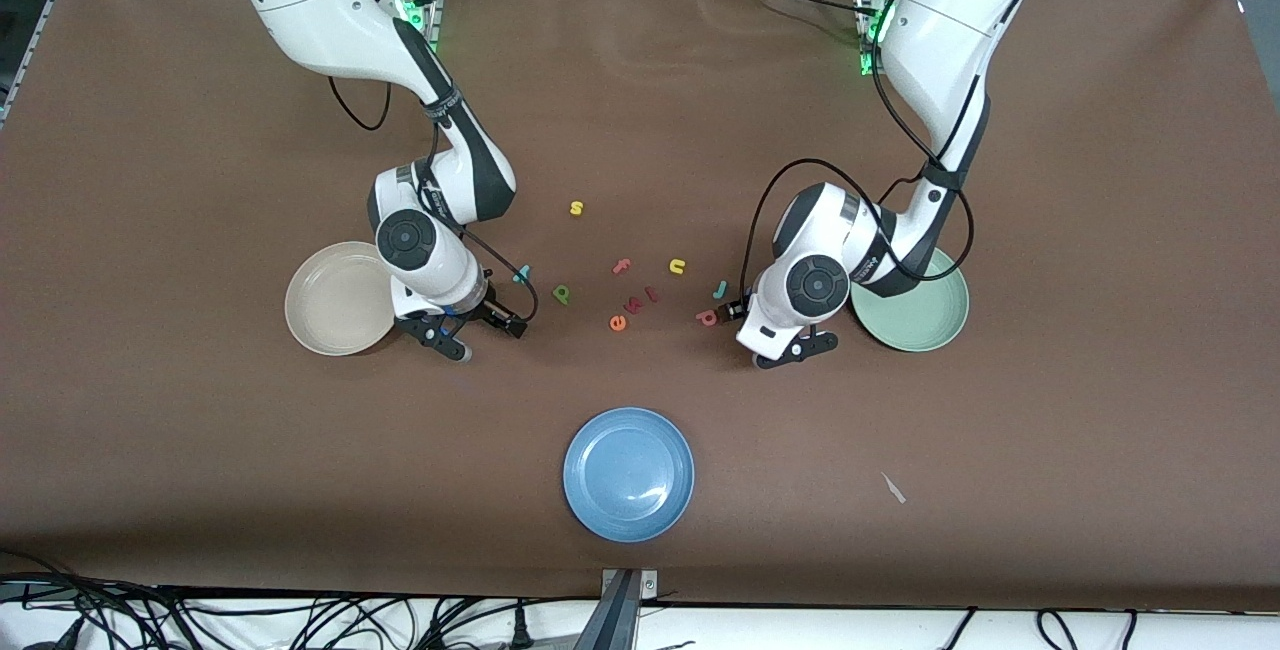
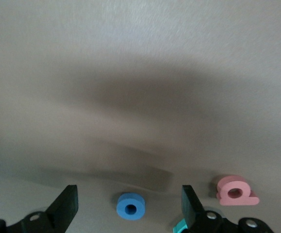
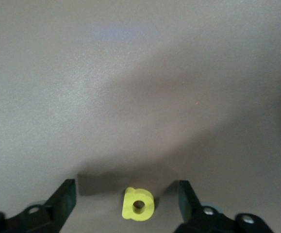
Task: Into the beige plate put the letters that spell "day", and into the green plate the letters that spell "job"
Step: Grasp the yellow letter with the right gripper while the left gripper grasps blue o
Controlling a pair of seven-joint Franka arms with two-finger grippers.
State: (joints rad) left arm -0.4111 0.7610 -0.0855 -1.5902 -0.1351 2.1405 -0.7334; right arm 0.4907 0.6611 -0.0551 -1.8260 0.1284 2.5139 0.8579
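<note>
My left gripper (image 2: pixel 129 191) is open, low over the table beside the green plate (image 1: pixel 935 330). The dark blue o (image 2: pixel 130 206) lies between its fingers, touching neither. The salmon b (image 2: pixel 236 190) and light blue j (image 1: pixel 719 290) lie close by. My right gripper (image 3: pixel 126 187) is also open, low beside the beige plate (image 1: pixel 335 300), and the yellow round-bodied letter (image 3: pixel 138 204) lies between its fingers untouched. The teal y (image 1: pixel 521 274) and dark green d (image 1: pixel 562 295) lie on the table next to that gripper. Both plates hold nothing.
A blue plate (image 1: pixel 628 473) sits nearer the front camera, mid-table. Spare letters lie between the arms: yellow s (image 1: pixel 576 208), salmon f (image 1: pixel 622 267), yellow u (image 1: pixel 677 266), orange e (image 1: pixel 618 323). A small white scrap (image 1: pixel 893 488) lies toward the left arm's end.
</note>
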